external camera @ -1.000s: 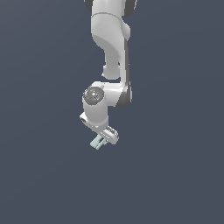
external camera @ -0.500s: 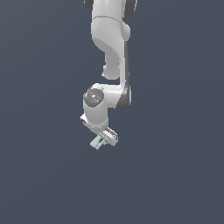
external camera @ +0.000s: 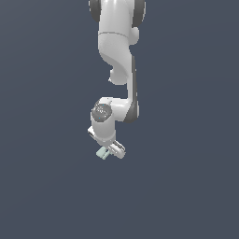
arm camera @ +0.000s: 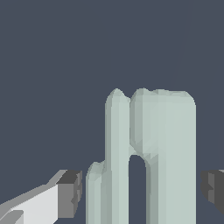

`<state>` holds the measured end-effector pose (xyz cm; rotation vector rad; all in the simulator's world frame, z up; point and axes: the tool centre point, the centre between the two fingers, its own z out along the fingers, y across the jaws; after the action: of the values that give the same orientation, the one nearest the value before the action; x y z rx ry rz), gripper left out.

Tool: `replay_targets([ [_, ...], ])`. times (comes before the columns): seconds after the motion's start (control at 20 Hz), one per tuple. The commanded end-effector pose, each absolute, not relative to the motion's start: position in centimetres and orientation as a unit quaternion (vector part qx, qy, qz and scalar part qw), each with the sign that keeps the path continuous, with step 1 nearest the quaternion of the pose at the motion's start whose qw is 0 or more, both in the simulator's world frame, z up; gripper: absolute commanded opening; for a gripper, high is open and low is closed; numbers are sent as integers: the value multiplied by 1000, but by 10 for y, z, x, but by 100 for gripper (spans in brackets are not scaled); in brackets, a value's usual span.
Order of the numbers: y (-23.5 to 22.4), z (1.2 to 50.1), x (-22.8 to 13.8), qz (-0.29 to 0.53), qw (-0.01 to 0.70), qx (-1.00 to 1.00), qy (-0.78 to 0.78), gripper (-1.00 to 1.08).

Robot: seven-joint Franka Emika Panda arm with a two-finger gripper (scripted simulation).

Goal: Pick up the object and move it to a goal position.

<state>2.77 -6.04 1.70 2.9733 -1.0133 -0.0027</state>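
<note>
Small pale grey-green grooved oblong block [arm camera: 148, 157] sits between the white arm's fingers [arm camera: 70, 192], which stand apart with a gap either side (not clamped yet). Gripper [external camera: 110, 151] is down at the block [external camera: 101, 153]; grasp, lift and carry to goal all remain.
</note>
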Motion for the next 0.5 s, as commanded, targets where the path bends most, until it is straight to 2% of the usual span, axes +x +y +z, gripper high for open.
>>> replay_targets([
  [0.0,-61,13,29,0,0,946,-323,100],
  [0.1,-61,12,29,0,0,946,-323,100],
  [0.15,-61,12,29,0,0,946,-323,-100],
  [0.45,-61,12,29,0,0,946,-323,-100],
])
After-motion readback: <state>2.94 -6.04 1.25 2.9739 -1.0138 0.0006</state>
